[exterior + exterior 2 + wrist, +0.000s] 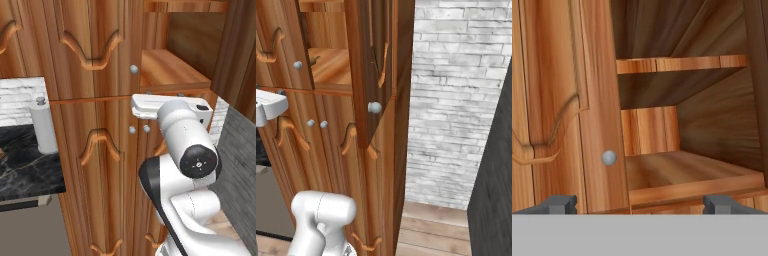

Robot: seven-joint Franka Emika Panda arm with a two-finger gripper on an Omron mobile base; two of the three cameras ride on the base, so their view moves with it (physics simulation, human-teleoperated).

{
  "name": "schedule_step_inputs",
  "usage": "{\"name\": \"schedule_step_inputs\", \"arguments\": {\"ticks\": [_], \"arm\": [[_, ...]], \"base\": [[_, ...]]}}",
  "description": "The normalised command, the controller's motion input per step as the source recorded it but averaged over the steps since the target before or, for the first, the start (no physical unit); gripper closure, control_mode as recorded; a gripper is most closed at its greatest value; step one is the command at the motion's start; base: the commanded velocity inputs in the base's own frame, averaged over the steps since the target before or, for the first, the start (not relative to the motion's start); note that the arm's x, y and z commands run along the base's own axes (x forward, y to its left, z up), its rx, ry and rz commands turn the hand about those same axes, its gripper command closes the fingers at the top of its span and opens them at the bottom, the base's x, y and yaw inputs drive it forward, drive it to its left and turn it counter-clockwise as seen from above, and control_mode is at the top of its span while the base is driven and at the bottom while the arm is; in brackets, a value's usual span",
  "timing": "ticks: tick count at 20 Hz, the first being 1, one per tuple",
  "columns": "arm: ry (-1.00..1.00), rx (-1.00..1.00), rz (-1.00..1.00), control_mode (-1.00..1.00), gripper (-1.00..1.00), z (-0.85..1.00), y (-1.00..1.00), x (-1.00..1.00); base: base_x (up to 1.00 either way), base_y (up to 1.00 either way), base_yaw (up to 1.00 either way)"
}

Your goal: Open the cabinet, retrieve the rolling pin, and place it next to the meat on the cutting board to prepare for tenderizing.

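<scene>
The cabinet [90, 75] stands straight ahead, its upper right door [373, 65] swung open, the left one [567, 100] closed. Two shelves [682, 63] show inside, the upper bare as far as can be seen, the lower with an object partly hidden behind the left door. The arm reaches level toward the opening; the end effector [639, 204] has its fingers [559, 204] spread wide, holding nothing. A white paper-towel roll [43, 127] stands on the dark marble worktop [25, 170] at left.

The cabinet [95, 100] (right upper door swung out) stands right of the counter [25, 165] bearing a paper-towel roll [44, 127].
</scene>
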Motion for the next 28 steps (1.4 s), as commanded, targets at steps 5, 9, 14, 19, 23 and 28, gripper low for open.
{"name": "schedule_step_inputs", "arguments": {"ticks": [5,9,14,19,23,28], "arm": [[0.00,0.00,0.00,-1.00,-1.00,0.00,0.02,0.07],[0.00,0.00,0.00,-1.00,-1.00,0.00,0.05,0.10],[0.00,0.00,0.00,-1.00,-1.00,0.00,0.16,0.17],[0.01,0.00,0.01,-1.00,-1.00,0.00,0.10,0.25],[0.02,0.00,0.02,-1.00,-1.00,0.00,0.06,0.37],[0.04,0.00,0.01,-1.00,-1.00,0.00,0.17,0.41]], "base": [[0.00,0.00,0.00],[0.00,0.00,0.00],[0.00,0.00,0.00],[0.00,0.00,0.00],[0.00,0.00,0.00],[0.00,0.00,0.00]]}}
